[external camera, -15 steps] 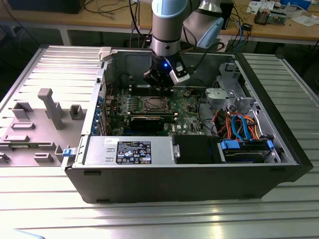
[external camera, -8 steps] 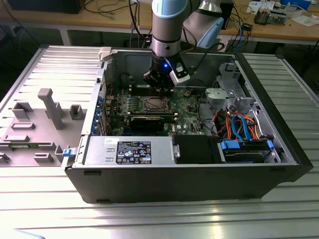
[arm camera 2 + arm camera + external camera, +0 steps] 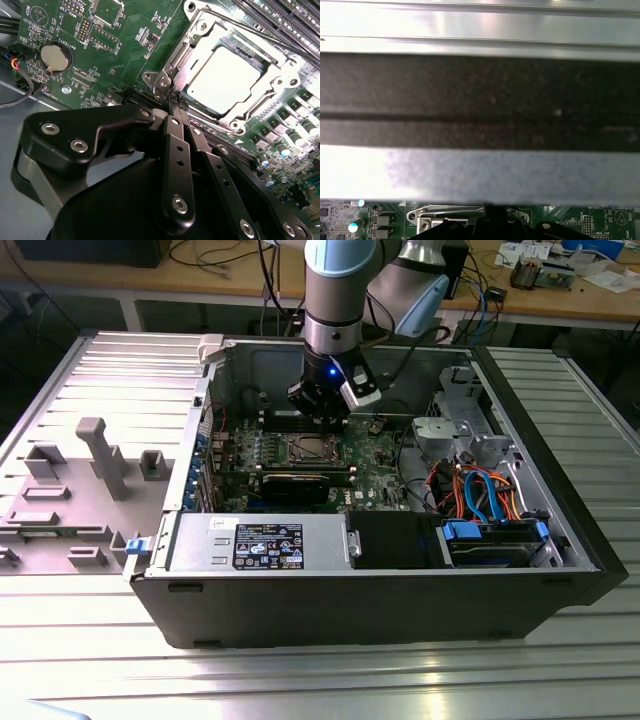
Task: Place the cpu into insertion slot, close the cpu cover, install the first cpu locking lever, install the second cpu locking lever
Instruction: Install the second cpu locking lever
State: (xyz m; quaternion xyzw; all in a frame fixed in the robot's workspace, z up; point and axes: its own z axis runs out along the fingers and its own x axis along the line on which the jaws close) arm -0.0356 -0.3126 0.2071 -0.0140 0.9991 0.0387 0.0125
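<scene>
Jaws pressed together, fingertips meeting in a narrow point with nothing visibly held: the gripper (image 3: 176, 102) hangs low inside the open computer case (image 3: 560, 540), its tip just off one corner of the insertion slot (image 3: 227, 75) in the second wrist view. From that tip the socket lies up and to the right in that view. The cpu (image 3: 225, 77) sits in it, a pale square lying flat, and the cpu cover (image 3: 200, 35) appears to be down around the chip as a silvery frame. A thin locking lever (image 3: 260, 35) runs along the socket's far edge, its long axis parallel to that side; whether it is latched I cannot tell. In the exterior view the gripper (image 3: 322, 412) stands just behind the socket (image 3: 312, 449) on the green motherboard (image 3: 385, 455).
</scene>
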